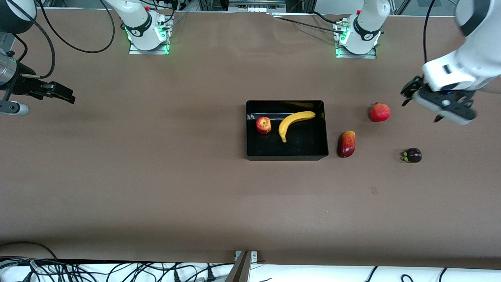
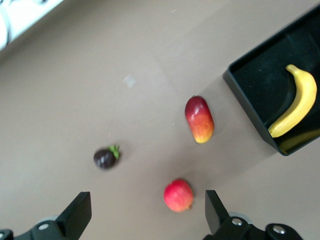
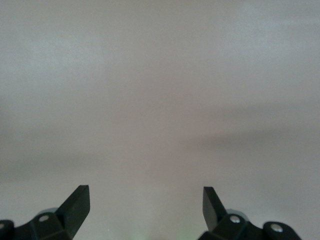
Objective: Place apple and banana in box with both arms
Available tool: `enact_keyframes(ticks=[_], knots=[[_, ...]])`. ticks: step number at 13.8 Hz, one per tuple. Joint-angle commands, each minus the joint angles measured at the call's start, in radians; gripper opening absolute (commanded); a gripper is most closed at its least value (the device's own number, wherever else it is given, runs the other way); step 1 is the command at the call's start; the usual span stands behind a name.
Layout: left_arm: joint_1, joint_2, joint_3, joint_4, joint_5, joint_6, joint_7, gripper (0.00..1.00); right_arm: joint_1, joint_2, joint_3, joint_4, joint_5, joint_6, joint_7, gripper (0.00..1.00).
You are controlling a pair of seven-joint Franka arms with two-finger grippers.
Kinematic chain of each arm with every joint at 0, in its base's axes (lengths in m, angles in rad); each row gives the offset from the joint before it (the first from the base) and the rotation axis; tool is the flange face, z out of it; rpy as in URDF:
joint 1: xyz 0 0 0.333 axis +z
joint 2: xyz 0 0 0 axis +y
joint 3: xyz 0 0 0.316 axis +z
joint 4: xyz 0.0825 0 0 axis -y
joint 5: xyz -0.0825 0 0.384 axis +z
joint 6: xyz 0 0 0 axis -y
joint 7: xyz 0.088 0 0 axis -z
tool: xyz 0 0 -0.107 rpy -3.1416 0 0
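Apple (image 1: 264,125), banana (image 1: 294,122) inside box (image 1: 287,155)

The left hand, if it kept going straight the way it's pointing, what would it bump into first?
Probably the round red fruit: it lies on the table between the open left hand fingers, ahead of them. Depth is unclear, so it might meet bare table first.

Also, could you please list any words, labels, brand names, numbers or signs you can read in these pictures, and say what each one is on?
No text can be read in any view.
Round dark marks on the two arm bases at the table's edge: too small to read.
The box, banana, apple and the other fruits carry no labels.
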Motion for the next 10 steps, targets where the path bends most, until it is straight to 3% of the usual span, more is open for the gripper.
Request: enact_keyframes(ticks=[1,4,10], knots=[[0.013,-0.046,0.006,0.003,0.018,-0.098,-0.242,1.00,-0.013,-0.006,0.011,0.000,-0.012,-0.011,0.007,1.00],[0.010,-0.046,0.031,0.004,-0.043,-0.099,-0.354,1.00,-0.013,-0.006,0.011,0.000,-0.012,-0.011,0.007,1.00],[0.010,-0.066,0.017,0.007,-0.052,-0.099,-0.388,1.00,-0.013,-0.006,0.011,0.000,-0.012,-0.011,0.005,1.00]])
